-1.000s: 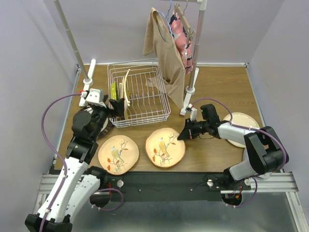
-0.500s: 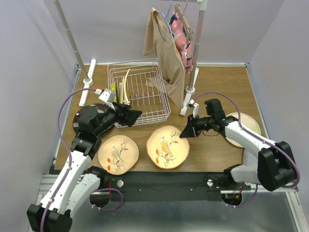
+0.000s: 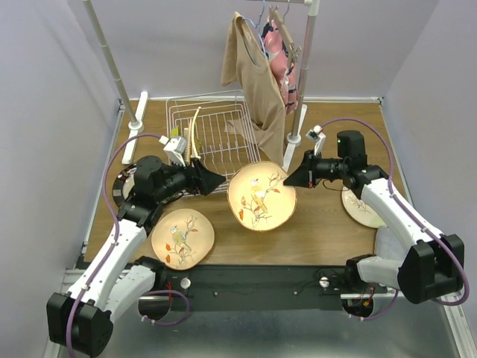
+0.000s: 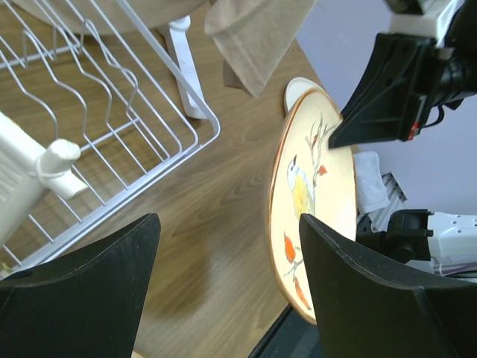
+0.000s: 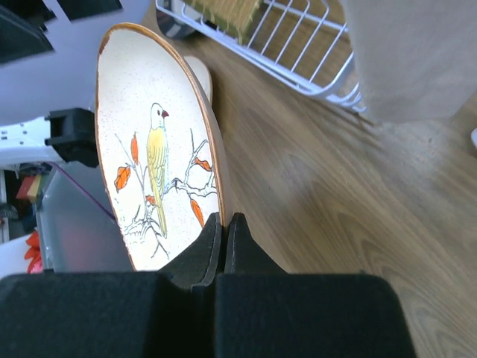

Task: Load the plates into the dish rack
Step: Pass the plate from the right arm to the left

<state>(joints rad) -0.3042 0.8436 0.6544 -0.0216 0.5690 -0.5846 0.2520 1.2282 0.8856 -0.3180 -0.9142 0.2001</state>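
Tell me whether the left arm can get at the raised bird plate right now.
Probably yes. The open left gripper points at the plate with nothing between them. The right gripper pinches the opposite rim, leaving the near rim free.

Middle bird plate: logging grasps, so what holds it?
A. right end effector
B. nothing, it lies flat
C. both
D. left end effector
A: the right end effector is shut on the rim of the middle bird plate; the left end effector stands open, not gripping it.

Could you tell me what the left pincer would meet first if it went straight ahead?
Most likely the tilted bird plate that the right pincer grips by its rim, though depth is unclear.
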